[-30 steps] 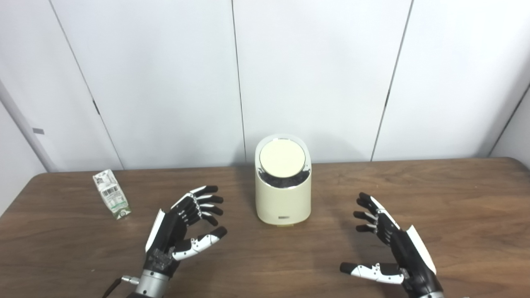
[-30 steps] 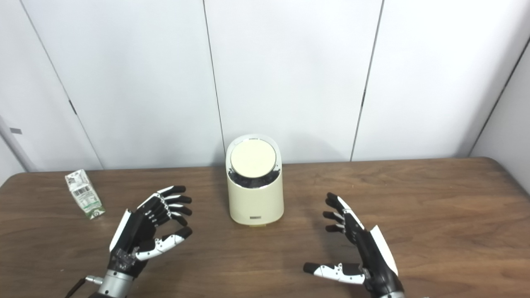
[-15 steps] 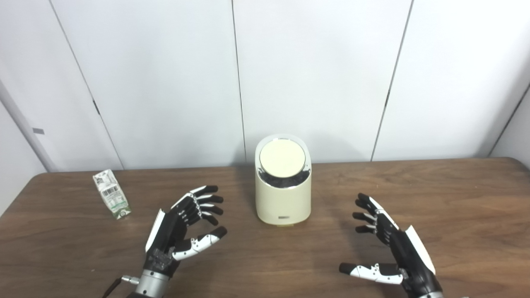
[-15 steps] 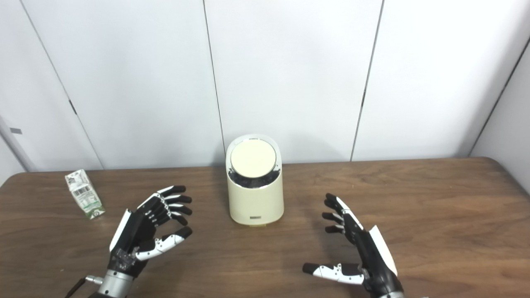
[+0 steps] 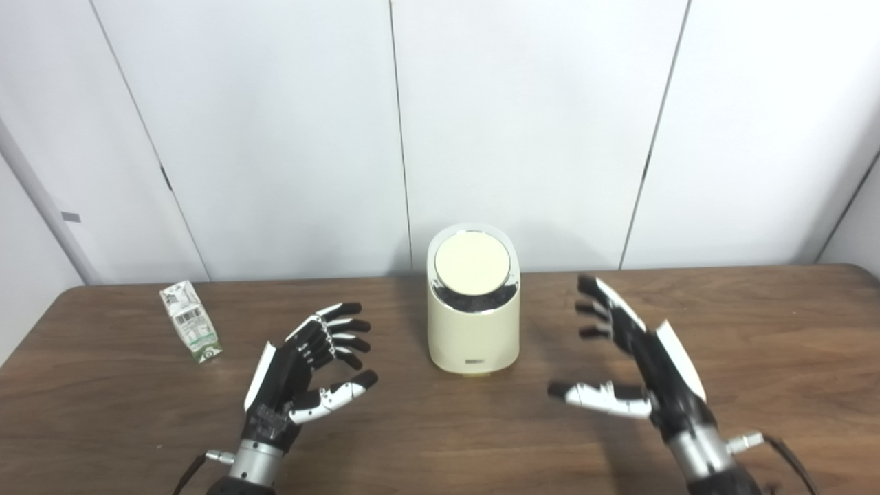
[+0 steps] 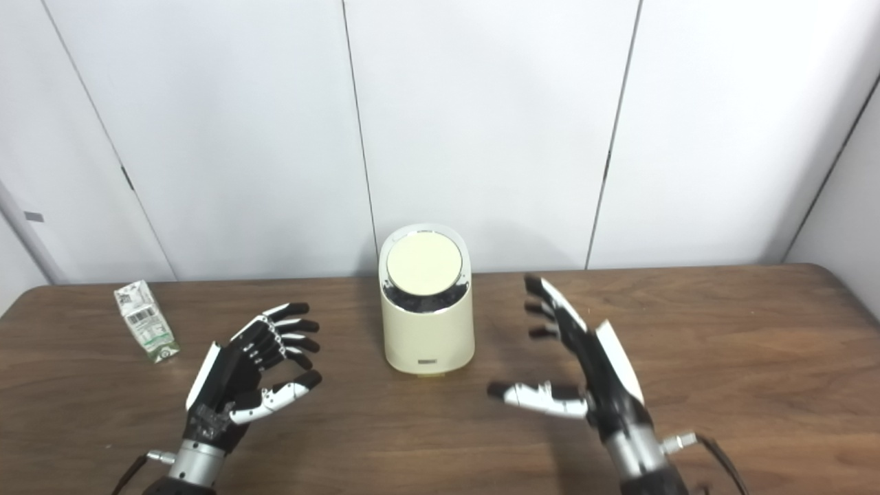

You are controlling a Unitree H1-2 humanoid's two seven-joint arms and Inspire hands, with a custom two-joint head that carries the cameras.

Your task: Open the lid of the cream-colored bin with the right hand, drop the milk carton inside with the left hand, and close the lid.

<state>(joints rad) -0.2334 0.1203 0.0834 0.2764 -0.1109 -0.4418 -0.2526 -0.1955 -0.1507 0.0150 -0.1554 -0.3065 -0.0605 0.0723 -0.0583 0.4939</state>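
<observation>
right hand (image 5: 636, 361) nearing the cream-colored bin (image 5: 473, 323)
empty, fingers spread, it sits right of frame centre; the lid (image 5: 472, 265) lies up-left. left hand (image 5: 302, 371) idles, empty and spread.

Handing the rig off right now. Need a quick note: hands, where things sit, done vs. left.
Left hand: open, empty, above the table, between milk carton and bin.
Right hand: open, empty, raised to the right of the bin, not touching it.
Cream-colored bin: mid-table, lid closed.
Milk carton: upright at far left of the table, untouched.
Done: nothing.
Left: open lid, drop carton in, close lid.
</observation>
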